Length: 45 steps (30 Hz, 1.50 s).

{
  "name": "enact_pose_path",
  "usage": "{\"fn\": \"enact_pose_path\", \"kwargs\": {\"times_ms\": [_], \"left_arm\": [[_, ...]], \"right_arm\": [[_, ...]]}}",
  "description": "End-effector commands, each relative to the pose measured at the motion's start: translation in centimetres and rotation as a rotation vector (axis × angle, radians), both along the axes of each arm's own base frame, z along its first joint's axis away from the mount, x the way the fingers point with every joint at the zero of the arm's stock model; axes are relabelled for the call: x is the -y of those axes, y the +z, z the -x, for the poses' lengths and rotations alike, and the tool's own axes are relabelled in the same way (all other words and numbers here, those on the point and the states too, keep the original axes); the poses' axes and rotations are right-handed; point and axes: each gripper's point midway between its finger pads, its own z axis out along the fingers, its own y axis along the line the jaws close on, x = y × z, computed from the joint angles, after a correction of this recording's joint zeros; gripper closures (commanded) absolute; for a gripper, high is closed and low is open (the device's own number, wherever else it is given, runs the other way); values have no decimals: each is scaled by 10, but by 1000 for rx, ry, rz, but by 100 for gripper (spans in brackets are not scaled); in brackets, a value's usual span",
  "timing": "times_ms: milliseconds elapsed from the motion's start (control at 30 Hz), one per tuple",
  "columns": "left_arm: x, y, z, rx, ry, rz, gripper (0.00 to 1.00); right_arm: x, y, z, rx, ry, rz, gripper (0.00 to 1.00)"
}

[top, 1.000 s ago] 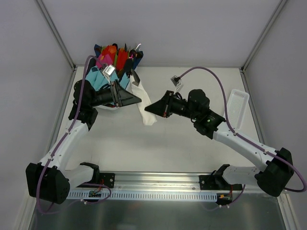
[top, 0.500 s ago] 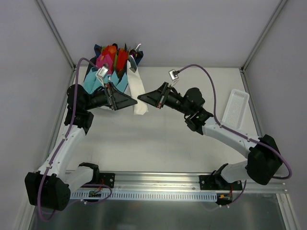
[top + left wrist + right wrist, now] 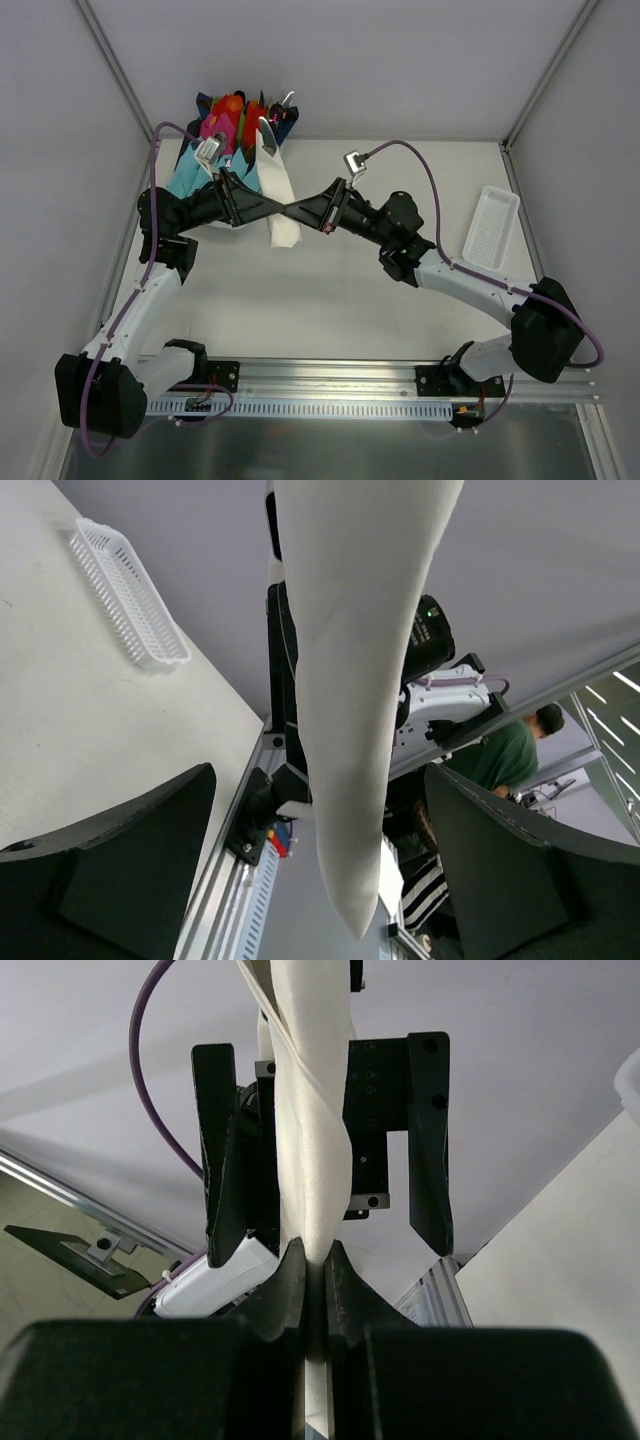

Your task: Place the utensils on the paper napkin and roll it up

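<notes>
The paper napkin point(image 3: 280, 195) is a rolled white tube, held off the table at the rear left. My right gripper point(image 3: 297, 212) is shut on it near its middle; the right wrist view shows the jaws point(image 3: 306, 1260) pinching the roll point(image 3: 310, 1110). My left gripper point(image 3: 279, 208) is open, with its fingers point(image 3: 428, 1140) on either side of the roll and apart from it. In the left wrist view the roll point(image 3: 360, 680) hangs between the wide jaws point(image 3: 320, 775). A grey utensil end shows at the top of the roll; the rest inside the roll is hidden.
A pile of light-blue, pink, red and dark napkin bundles point(image 3: 235, 120) lies at the rear left corner, just behind the roll. A white ribbed tray point(image 3: 490, 225) lies at the right edge and also shows in the left wrist view point(image 3: 125, 595). Grey walls enclose the table.
My right gripper has carried the roll left and back toward the bundle pile. The left gripper has barely moved but has opened wider. The roll stands more upright.
</notes>
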Motion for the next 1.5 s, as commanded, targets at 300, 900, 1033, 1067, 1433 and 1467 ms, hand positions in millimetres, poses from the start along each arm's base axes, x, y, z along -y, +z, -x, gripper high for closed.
{"fn": "enact_pose_path", "kwargs": {"times_ms": [300, 900, 1033, 1067, 1433, 1467], "left_arm": [[2, 20, 0, 26, -16, 56, 54], [3, 0, -13, 43, -3, -118, 100], [2, -6, -18, 57, -3, -182, 100], [2, -9, -18, 42, -6, -195, 100], [-16, -30, -45, 177, 12, -465, 100], [-20, -37, -56, 159, 26, -500, 100]], "right_arm": [[3, 21, 11, 102, -12, -60, 100], [5, -2, 10, 130, -56, 78, 79], [8, -12, 9, 135, -72, 133, 60], [10, -14, 7, 137, -81, 149, 57], [60, -61, -10, 59, -183, 294, 33], [65, -72, -9, 36, -186, 335, 31]]}}
